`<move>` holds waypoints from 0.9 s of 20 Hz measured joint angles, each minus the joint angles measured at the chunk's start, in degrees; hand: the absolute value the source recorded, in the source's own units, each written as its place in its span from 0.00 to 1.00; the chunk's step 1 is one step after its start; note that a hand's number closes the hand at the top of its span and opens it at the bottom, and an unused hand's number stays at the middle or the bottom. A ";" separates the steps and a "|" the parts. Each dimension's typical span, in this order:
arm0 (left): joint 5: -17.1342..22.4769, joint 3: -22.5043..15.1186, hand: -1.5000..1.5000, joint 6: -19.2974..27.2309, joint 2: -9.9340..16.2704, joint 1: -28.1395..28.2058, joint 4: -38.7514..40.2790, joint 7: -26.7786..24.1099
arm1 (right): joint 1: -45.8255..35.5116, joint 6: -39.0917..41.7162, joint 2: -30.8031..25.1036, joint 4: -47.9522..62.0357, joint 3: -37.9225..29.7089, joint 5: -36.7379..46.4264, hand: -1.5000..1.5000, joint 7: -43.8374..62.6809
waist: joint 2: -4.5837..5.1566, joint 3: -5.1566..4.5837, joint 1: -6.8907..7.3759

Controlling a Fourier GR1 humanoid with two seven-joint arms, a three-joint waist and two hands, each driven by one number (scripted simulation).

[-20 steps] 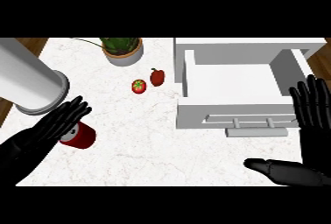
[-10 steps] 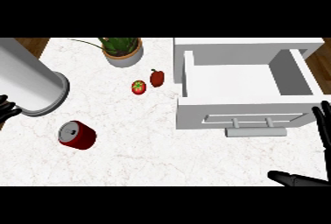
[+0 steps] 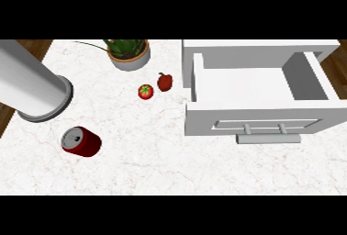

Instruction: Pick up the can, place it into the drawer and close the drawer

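No robot hand shows in the head view at this moment, neither the left one nor the right one, so it cannot be told if their fingers are spread, pressed together or pinching something. Nothing is held in sight.

The task's thing, the red can [image 3: 82, 142], stands upright on the white marble counter [image 3: 169, 170], at about 8 o'clock from the middle of the view. Its silver top faces up. Just beside it, at 11 o'clock from the can, stands a big grey cylinder [image 3: 30, 82], apart from the can but near.

The white drawer [image 3: 254, 89] is at 2 o'clock in the view, well apart from the can. It is pulled open and its inside shows nothing in it. The front panel with the grey handle [image 3: 267, 136] looks toward 6 o'clock.

Between can and drawer, at 12 o'clock from the middle, a tomato [image 3: 146, 91] and a red bell pepper [image 3: 165, 81] lie near each other. Further at 12 o'clock a potted plant [image 3: 129, 53] stands near the counter's far edge.

As a judgement, the first step, the picking of the can, is not yet done: the can is untouched and the drawer waits open. The next move probably calls for a hand to come in from the lower edge toward 8 o'clock, fingers opened, and to close around the body of the can. Because the can stands upright, it could tip over, so the approach should be careful. The carrying path toward 2 o'clock should pass over the drawer's front wall.
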 measured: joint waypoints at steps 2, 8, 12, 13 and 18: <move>2.89 -1.26 0.00 -0.49 1.40 -0.11 2.01 1.35 | -0.02 0.75 -0.57 0.39 -1.48 -1.25 0.00 0.13 | 0.00 0.01 0.12; 13.33 -7.96 0.00 -0.58 4.55 -2.71 5.72 7.28 | 1.70 4.08 -1.24 0.72 -4.60 -4.26 0.00 -1.10 | 0.00 0.03 0.09; 16.90 -11.13 0.00 -0.87 4.25 -3.84 7.10 10.02 | 3.07 6.31 -1.37 0.94 -6.91 -6.15 0.00 -1.67 | -0.02 0.03 0.15; 17.43 -12.09 0.00 -0.40 3.94 -4.26 6.67 10.89 | 3.48 6.92 -1.38 0.94 -7.56 -6.63 0.00 -1.94 | -0.03 0.03 0.16; 17.61 -14.34 0.00 1.48 1.20 -6.04 5.98 14.10 | 5.31 9.65 -0.83 0.51 -10.30 -8.57 0.00 -2.56 | -0.05 0.02 0.24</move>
